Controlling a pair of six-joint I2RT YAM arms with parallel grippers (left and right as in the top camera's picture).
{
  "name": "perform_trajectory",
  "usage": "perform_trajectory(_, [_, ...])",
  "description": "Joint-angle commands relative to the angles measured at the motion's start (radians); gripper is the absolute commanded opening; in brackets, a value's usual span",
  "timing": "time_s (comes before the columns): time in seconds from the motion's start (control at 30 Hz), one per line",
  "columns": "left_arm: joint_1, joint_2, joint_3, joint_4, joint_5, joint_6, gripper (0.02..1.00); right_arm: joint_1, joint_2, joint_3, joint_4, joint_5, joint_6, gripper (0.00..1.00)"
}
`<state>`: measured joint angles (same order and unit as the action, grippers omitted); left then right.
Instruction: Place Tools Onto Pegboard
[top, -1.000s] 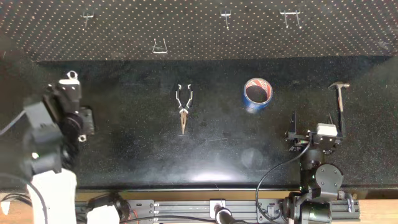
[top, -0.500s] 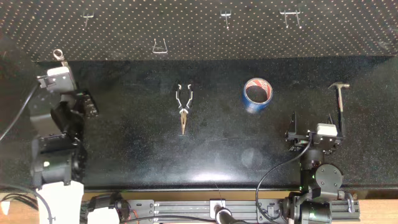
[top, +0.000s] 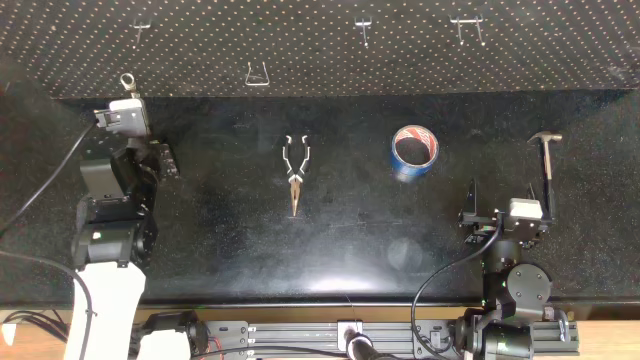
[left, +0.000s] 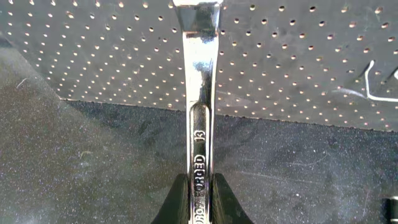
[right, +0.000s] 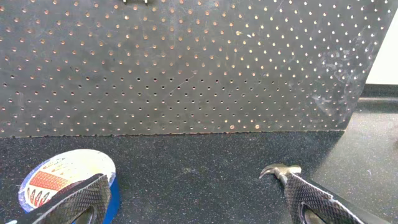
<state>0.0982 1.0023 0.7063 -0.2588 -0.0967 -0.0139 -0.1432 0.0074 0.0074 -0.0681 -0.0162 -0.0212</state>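
The left fingers are clamping the wrench, having carried it from the left side of the tabletop toward the pegboard, so hanging it on the hook looks near; the right fingers are idling, spread wide, beside the hammer

We see a wrench of smooth, shiny metal, bright like a mirror. The pegboard looks dull and dark, full of small holes. The table is black and grainy, a bit rough. The tape roll has a glossy blue side. The wire hook looks like bare metal
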Motion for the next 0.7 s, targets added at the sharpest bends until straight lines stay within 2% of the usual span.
perform_trajectory(0.03, [-0.002,0.007,0.008,0.063,0.003,-0.012,0.031,-0.005,-0.006,-0.003,-0.005,0.008,-0.010,0.921])
perform_trajectory(0.37, [-0.002,0.088,0.017,0.159,0.023,-0.012,0.031,-0.005,-0.006,-0.003,-0.005,0.008,-0.010,0.919])
perform_trajectory(0.7, [-0.003,0.188,0.103,0.168,0.022,-0.004,0.031,-0.005,-0.006,-0.003,-0.005,0.008,-0.010,0.919])
